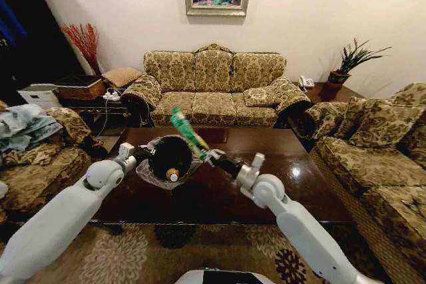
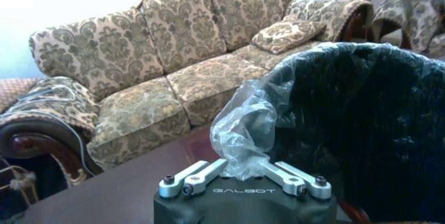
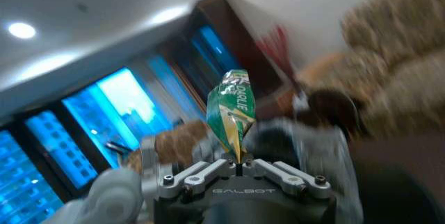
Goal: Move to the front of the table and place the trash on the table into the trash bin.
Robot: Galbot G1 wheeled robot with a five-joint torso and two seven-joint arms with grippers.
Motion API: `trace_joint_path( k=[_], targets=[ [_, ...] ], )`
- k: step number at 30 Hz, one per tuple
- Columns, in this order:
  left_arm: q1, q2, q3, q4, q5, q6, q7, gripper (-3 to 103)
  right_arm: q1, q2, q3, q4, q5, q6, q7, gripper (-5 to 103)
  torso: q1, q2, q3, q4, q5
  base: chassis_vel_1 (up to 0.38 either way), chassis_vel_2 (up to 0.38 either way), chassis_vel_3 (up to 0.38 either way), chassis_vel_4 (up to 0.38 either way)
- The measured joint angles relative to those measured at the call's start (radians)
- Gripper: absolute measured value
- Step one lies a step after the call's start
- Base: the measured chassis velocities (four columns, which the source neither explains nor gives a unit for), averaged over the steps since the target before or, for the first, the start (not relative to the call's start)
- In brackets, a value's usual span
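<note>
Above the worktop (image 1: 266, 164), the right claw (image 1: 208, 155) grips the green package (image 1: 188, 131); the left claw (image 1: 141, 155) pinches the trash bin (image 1: 170, 157) liner, bin contents partly hidden.

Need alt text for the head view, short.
The right end effector holds a green package tilted over a black trash bin, which the left end effector grips by its plastic liner above a dark wood table. A sofa stands behind.
</note>
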Motion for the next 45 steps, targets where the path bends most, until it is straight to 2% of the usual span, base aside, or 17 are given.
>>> trace_joint_path(
  k=[3, 4, 7, 11, 15, 20, 23, 25, 28, 31, 36, 38, 40, 41, 42, 43, 45],
  targets=[
    [-0.016, 0.000, 0.012, 0.025, 0.047, -0.026, 0.018, 0, 0.010, -0.093, -0.041, 0.081, 0.118, -0.062, 0.150, 0, 0.000, 0.000, 0.000, -0.0003, 0.0003, 0.000, 0.000, 0.000, 0.000],
    [-0.016, 0.000, 0.012, 0.025, 0.047, -0.026, 0.018, 0, 0.010, -0.093, -0.041, 0.081, 0.118, -0.062, 0.150, 0, 0.000, 0.000, 0.000, -0.0003, 0.0003, 0.000, 0.000, 0.000, 0.000],
    [-0.027, -0.010, 0.026, 0.047, 0.088, -0.050, 0.026, 0, 0.009, -0.198, -0.051, 0.140, 0.219, -0.101, 0.235, 0, 0.000, 0.000, 0.000, -0.0002, -0.0002, 0.000, 0.000, 0.000, 0.000],
    [-0.031, -0.024, 0.036, 0.049, 0.098, -0.057, 0.030, 0, 0.005, -0.217, -0.052, 0.168, 0.291, -0.121, 0.306, 0, 0.000, 0.000, 0.000, -0.0005, -0.0003, 0.000, 0.000, 0.000, 0.000],
    [-0.030, -0.033, 0.044, 0.031, 0.106, -0.067, 0.042, 0, 0.049, -0.136, -0.073, 0.165, 0.367, -0.134, 0.480, 0, 0.000, 0.000, 0.000, -0.0003, 0.0002, 0.000, 0.000, 0.000, 0.000],
    [-0.015, -0.022, 0.044, -0.001, 0.103, -0.069, 0.048, 0, 0.094, -0.068, -0.117, 0.128, 0.360, -0.124, 0.539, 0, 0.000, 0.000, 0.000, -0.0002, -0.0003, 0.000, 0.000, 0.000, 0.000],
    [0.002, -0.005, 0.028, -0.034, 0.098, -0.073, 0.057, 0, 0.161, 0.018, -0.169, 0.065, 0.338, -0.099, 0.623, -2, 0.000, 0.000, 0.000, 0.0001, 0.0002, 0.000, 0.000, 0.000, 0.000],
    [0.007, -0.003, 0.024, -0.040, 0.098, -0.075, 0.061, 0, 0.175, 0.035, -0.179, 0.048, 0.332, -0.095, 0.635, -2, 0.000, 0.000, 0.000, 0.0001, -0.0001, 0.000, 0.000, 0.000, 0.000],
    [0.022, -0.004, 0.016, -0.050, 0.097, -0.076, 0.067, 0, 0.192, 0.074, -0.192, 0.011, 0.292, -0.063, 0.608, 14, 0.000, 0.000, 0.000, -0.0001, -0.0003, 0.000, 0.000, 0.000, 0.000],
    [0.029, -0.007, 0.015, -0.050, 0.098, -0.076, 0.071, 0, 0.195, 0.092, -0.197, -0.011, 0.260, -0.043, 0.586, 25, 0.000, 0.000, 0.000, 0.0000, -0.0002, 0.000, 0.000, 0.000, 0.000],
    [0.033, -0.012, 0.015, -0.030, 0.101, -0.081, 0.073, 0, 0.182, 0.089, -0.185, -0.014, 0.230, -0.033, 0.454, 41, 0.000, 0.000, 0.000, -0.0002, -0.0002, 0.000, 0.000, 0.000, 0.000],
    [0.033, -0.013, 0.015, -0.028, 0.101, -0.081, 0.073, 0, 0.179, 0.087, -0.183, -0.012, 0.220, -0.034, 0.447, 46, 0.000, 0.000, 0.000, -0.0001, -0.0001, 0.000, 0.000, 0.000, 0.000],
    [0.033, -0.016, 0.015, -0.023, 0.101, -0.082, 0.073, 0, 0.160, 0.074, -0.173, -0.003, 0.126, -0.048, 0.427, 57, 0.000, 0.000, 0.000, 0.0000, 0.0000, 0.000, 0.000, 0.000, 0.000],
    [0.034, -0.017, 0.012, -0.020, 0.102, -0.084, 0.073, 0, 0.143, 0.058, -0.157, 0.008, 0.041, -0.073, 0.391, 62, 0.000, 0.000, 0.000, -0.0001, 0.0000, 0.000, 0.000, 0.000, 0.000],
    [0.035, -0.017, 0.010, -0.016, 0.103, -0.085, 0.073, 0, 0.133, 0.046, -0.147, 0.015, -0.011, -0.090, 0.361, 62, 0.000, 0.000, 0.000, -0.0005, 0.0000, 0.000, 0.000, 0.000, 0.000],
    [0.035, -0.017, 0.010, -0.016, 0.103, -0.085, 0.073, 0, 0.133, 0.046, -0.147, 0.015, -0.011, -0.090, 0.361, 62, 0.000, 0.000, 0.000, -0.0005, 0.0000, 0.000, 0.000, 0.000, 0.000],
    [0.037, -0.016, 0.006, -0.008, 0.104, -0.090, 0.073, 0, 0.116, 0.012, -0.128, 0.028, -0.096, -0.100, 0.295, 73, 0.000, 0.000, 0.000, -0.0003, 0.0000, 0.000, 0.000, 0.000, 0.000]
  ],
)
